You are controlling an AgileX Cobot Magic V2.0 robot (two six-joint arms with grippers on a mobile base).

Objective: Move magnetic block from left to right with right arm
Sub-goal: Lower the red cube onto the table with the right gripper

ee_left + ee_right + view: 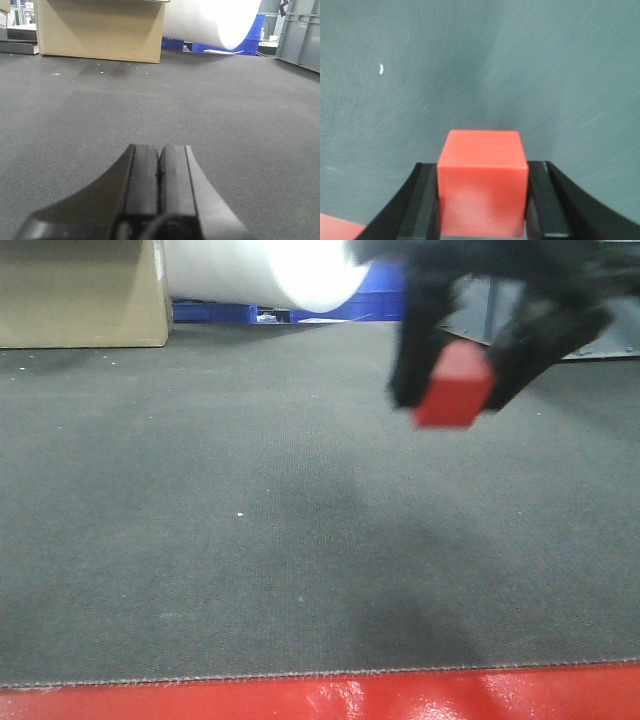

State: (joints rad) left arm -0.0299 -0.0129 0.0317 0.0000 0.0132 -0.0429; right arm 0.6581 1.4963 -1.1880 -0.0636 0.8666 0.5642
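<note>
Front-facing view: right end effector grips magnetic block above mat.

Dark grey carpeted tabletop, red strip along front edge.

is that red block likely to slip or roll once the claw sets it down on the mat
Probably neither. The magnetic block is a flat-faced, sharp-edged cube, so it should sit rather than roll. It looks rigid between the right claw fingers, undeformed. Its smooth faces might slide, but the textured mat likely grips it.
</note>
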